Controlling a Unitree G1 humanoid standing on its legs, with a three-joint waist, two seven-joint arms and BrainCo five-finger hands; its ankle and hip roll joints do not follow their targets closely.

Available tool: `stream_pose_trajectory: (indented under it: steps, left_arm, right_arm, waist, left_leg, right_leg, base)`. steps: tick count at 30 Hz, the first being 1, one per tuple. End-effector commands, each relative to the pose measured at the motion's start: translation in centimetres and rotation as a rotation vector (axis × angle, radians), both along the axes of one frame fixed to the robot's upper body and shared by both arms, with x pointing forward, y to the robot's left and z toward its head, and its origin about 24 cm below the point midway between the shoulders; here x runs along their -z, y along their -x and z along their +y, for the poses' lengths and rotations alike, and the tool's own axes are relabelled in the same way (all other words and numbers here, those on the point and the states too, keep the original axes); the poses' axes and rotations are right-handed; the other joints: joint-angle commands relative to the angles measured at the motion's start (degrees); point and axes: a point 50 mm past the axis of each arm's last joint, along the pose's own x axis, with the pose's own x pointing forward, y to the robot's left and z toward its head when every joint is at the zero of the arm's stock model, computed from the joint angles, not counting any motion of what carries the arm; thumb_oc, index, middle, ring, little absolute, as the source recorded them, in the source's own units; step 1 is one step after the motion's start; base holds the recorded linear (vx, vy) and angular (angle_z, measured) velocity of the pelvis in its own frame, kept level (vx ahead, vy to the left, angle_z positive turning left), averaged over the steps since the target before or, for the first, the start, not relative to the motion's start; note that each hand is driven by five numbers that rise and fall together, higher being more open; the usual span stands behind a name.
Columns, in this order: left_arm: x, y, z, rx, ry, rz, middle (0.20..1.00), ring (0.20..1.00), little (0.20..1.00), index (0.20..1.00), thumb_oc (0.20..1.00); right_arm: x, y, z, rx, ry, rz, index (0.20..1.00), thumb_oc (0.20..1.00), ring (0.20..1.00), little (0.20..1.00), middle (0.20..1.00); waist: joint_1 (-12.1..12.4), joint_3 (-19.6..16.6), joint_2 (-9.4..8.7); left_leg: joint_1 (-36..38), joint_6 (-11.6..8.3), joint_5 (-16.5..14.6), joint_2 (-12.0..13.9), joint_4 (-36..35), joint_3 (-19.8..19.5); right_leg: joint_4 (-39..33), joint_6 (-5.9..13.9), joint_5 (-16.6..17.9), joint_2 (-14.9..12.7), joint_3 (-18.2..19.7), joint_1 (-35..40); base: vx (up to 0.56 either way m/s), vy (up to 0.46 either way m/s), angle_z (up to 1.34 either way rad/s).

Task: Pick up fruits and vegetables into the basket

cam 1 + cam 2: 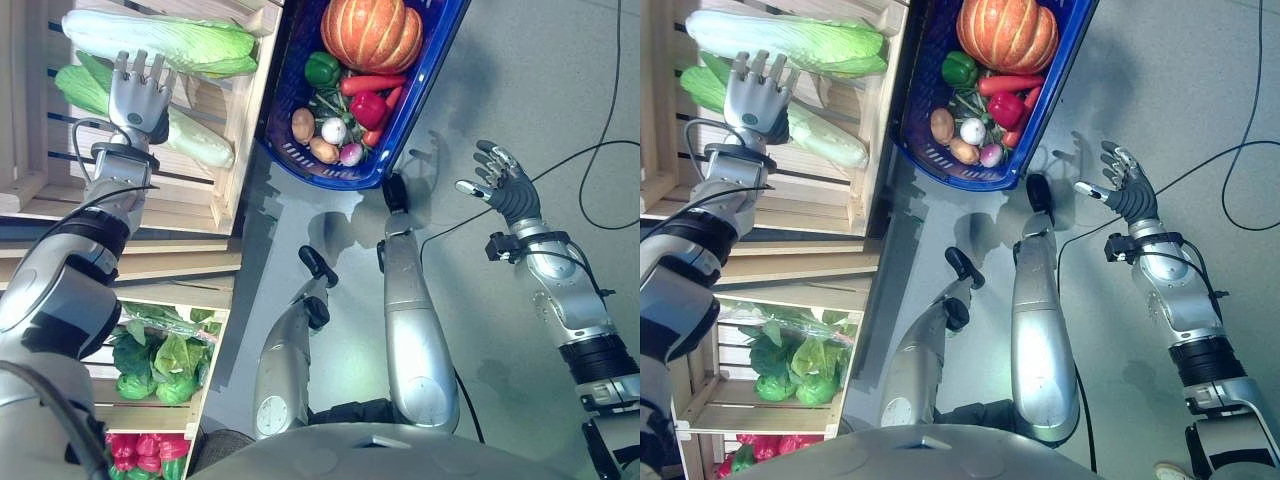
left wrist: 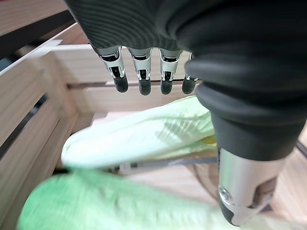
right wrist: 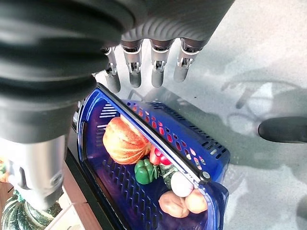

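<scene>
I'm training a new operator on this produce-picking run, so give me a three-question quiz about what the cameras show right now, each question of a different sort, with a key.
1. True or false: the left hand is curled round a napa cabbage in the wooden crate.
2. Which lies in the blue basket? A) a bunch of bananas B) a pumpkin C) a pineapple
3. Fill in: the right hand hangs over the grey ____, apart from the basket.

Key: 1 false, its fingers are straight above the cabbages; 2 B; 3 floor.
</scene>
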Motion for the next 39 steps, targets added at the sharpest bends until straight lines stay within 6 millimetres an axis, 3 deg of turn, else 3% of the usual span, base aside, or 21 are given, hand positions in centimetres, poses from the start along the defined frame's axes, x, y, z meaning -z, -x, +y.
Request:
stream_pose_trajectory:
  steps: [1,7,14,21,25,35,39]
  left_arm:
    - [-2.8,1.2,3.7,-0.171,-0.090,-0.099,1.000,1.000,1.000,1.000,1.000]
    - [-3.7,0.6,3.1,-0.205,-0.105,-0.090,1.000,1.000,1.000,1.000,1.000]
    - [-3.1,0.3,3.1,-0.224,-0.083,-0.034,1.000,1.000,1.000,1.000,1.000]
    - [1.2,0.5,3.8,-0.259,0.223,0.177,1.000,1.000,1.000,1.000,1.000]
    - [4.0,0.8,4.3,-0.263,0.565,0.311,1.000,1.000,1.000,1.000,1.000]
    - [6.1,2.3,6.0,-0.303,0.592,0.365,1.000,1.000,1.000,1.000,1.000]
    - [6.1,2.7,6.6,-0.338,0.496,0.343,1.000,1.000,1.000,1.000,1.000]
  right_arm:
    - [-1.6,0.2,1.7,-0.067,-0.078,-0.110,1.000,1.000,1.000,1.000,1.000]
    - [-1.7,0.2,2.5,-0.092,-0.112,-0.134,1.000,1.000,1.000,1.000,1.000]
    - [-1.9,0.1,2.9,-0.105,-0.168,-0.145,1.000,1.000,1.000,1.000,1.000]
    - [-1.7,0.3,2.8,-0.094,-0.201,-0.140,1.000,1.000,1.000,1.000,1.000]
    - [-2.0,0.4,2.8,-0.094,-0.203,-0.150,1.000,1.000,1.000,1.000,1.000]
    - [-3.0,0.8,2.2,-0.081,-0.167,-0.162,1.000,1.000,1.000,1.000,1.000]
    - [-2.9,0.8,2.0,-0.072,-0.164,-0.159,1.000,1.000,1.000,1.000,1.000]
  waist:
    - [-2.9,1.1,-2.91]
    - [-3.2,1.1,-3.75]
    - [-3.2,1.1,-4.32]
    - [-2.5,1.1,-4.21]
    - [-1.8,1.1,-3.84]
    - [-1.6,1.1,-2.29]
    - [-1.8,1.1,-2.20]
  left_leg:
    - [-10.7,-0.70,-1.0,1.9,9.9,-1.2]
    - [-13.9,-0.58,-1.8,2.5,11.9,-1.5]
    - [-16.6,-0.47,-2.4,3.0,13.5,-2.0]
    - [-17.5,-0.39,-2.6,2.7,13.9,-2.7]
    - [-16.5,-0.42,-2.1,2.2,12.7,-2.8]
    - [-14.6,-0.79,-1.1,1.5,10.7,-2.3]
    - [-14.8,-0.75,-1.3,1.5,11.1,-2.1]
  right_leg:
    - [2.2,4.15,-5.7,0.6,-0.3,-0.5]
    - [2.7,4.23,-5.1,1.3,0.2,-3.5]
    - [3.2,4.26,-4.6,1.6,0.4,-5.9]
    - [3.0,4.41,-4.2,1.4,0.7,-6.6]
    - [2.3,4.63,-4.0,0.7,0.2,-5.7]
    - [1.5,4.98,-3.6,-0.9,0.1,-4.9]
    - [1.4,4.94,-3.5,-1.1,0.5,-5.2]
  base:
    - [0.00,-0.048,-0.11]
    - [0.00,-0.043,-0.07]
    - [-0.01,-0.028,-0.04]
    - [0.00,-0.001,-0.01]
    - [0.00,0.000,0.00]
    - [-0.01,0.062,0.05]
    - [0.01,0.042,0.00]
